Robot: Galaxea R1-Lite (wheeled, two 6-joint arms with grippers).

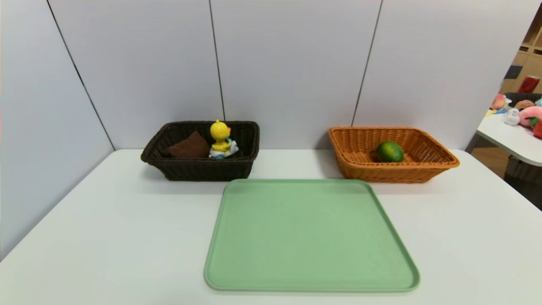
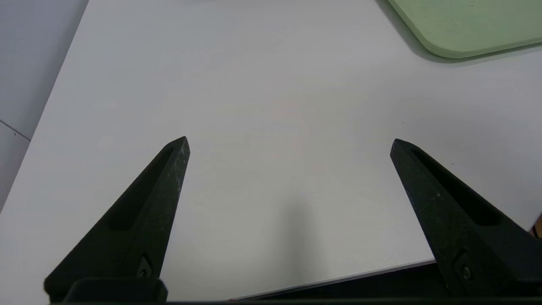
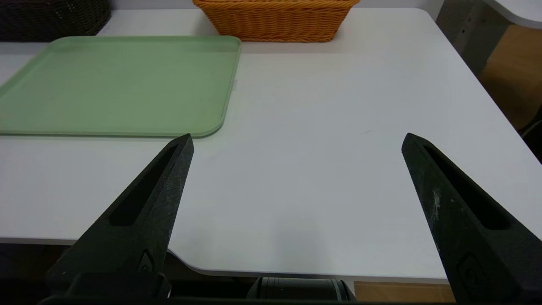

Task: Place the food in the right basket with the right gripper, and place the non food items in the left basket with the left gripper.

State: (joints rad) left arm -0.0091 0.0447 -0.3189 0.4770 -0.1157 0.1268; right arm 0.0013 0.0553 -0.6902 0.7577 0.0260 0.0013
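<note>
Two baskets [image 1: 203, 169] [image 1: 389, 173], one tray [image 1: 311, 237].

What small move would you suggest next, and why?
Probably keep both grippers, left and right, back and idle: the tray is bare, the duck toy sits in the left basket, the green fruit in the right.

So I've got a yellow duck toy [image 1: 220, 137] in the dark basket [image 1: 207, 171] and something green and round [image 1: 390, 152] in the orange one [image 1: 387, 174].
</note>
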